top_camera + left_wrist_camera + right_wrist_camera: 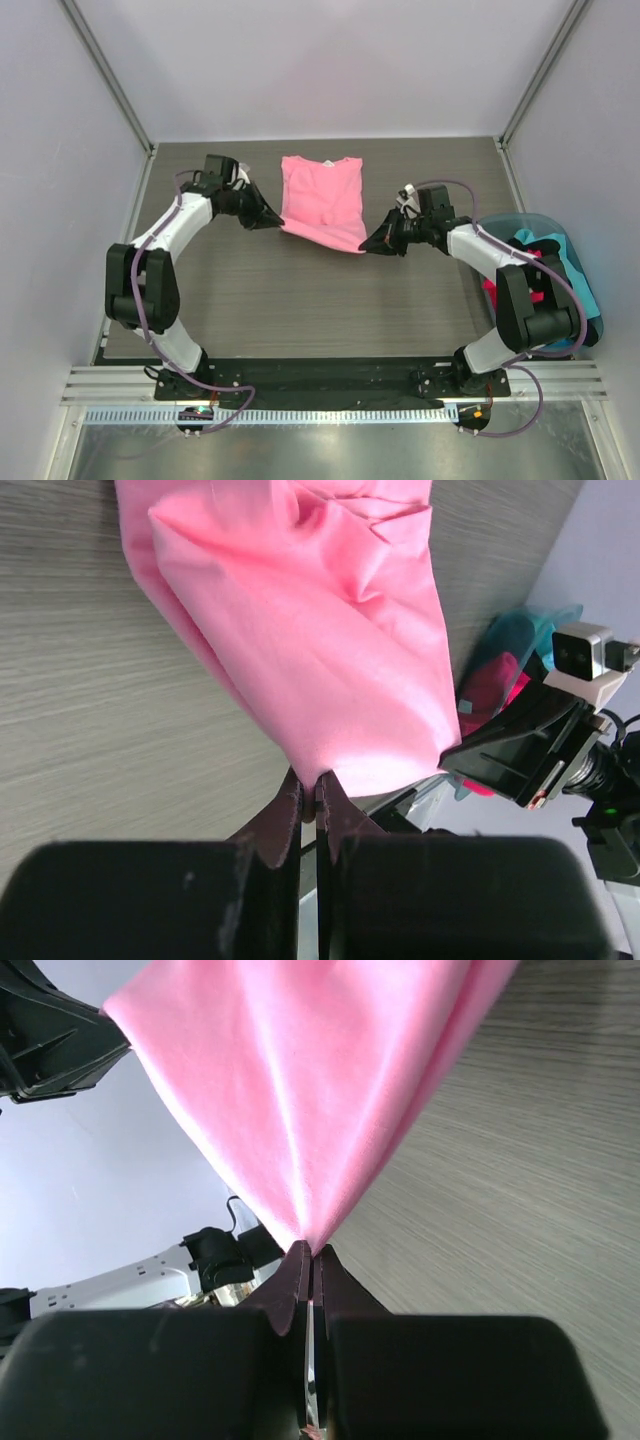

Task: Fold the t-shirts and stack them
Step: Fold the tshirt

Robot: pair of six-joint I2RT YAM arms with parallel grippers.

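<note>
— What is held by the left hand (310,785)?
— One near corner of the light pink t-shirt (322,198) is pinched there. The fingers are pressed together on the cloth, and no gap is seen between them.
— And by the right hand (310,1255)?
— The other near corner is clamped in the same way, drawn to a point between fingers that are closed tight.
— Where is the shirt found?
— It is spread between the two hands and out beyond their fingertips. The cloth is tented up at both held corners, while the far part is laid on the worktop (300,300) with the neck away from the arms.
— What is seen behind the right hand?
— Beside that arm a light-blue tub (545,222) is seen, with teal cloth (583,285) and hot pink cloth (492,293) in it.
</note>
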